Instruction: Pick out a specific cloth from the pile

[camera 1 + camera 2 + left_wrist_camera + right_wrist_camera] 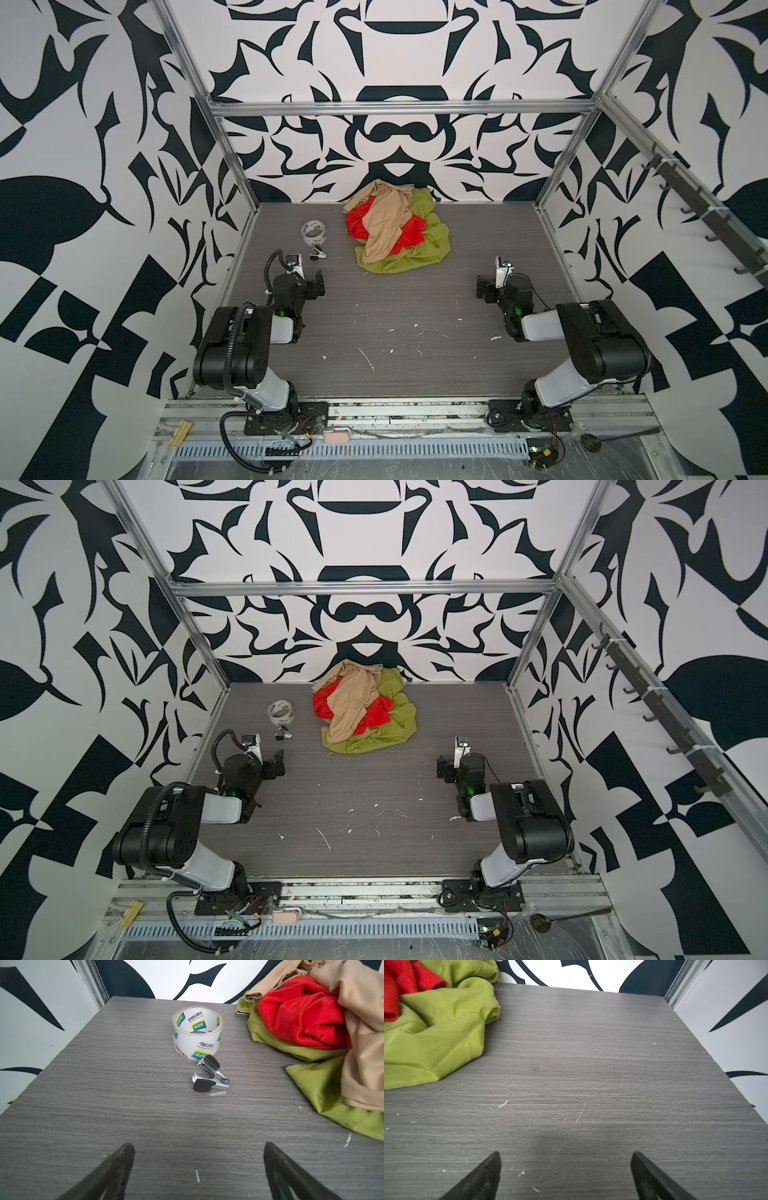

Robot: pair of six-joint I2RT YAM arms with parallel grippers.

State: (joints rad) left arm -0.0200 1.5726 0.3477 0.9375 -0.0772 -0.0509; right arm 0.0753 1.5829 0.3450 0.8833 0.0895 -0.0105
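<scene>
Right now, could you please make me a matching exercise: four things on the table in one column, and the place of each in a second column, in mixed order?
Things:
1. red cloth
2. beige cloth
3. green cloth
4. tape roll

Places:
A. lowest layer of the pile, spread widest
B. draped over the top
C. sandwiched between the other two cloths
D. apart from the cloths, beside the staple remover

Pairs: 1-C, 2-B, 3-A, 4-D

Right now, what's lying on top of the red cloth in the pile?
A beige cloth drapes over the red cloth, hiding its middle; both red ends show. The green cloth lies beneath.
</scene>
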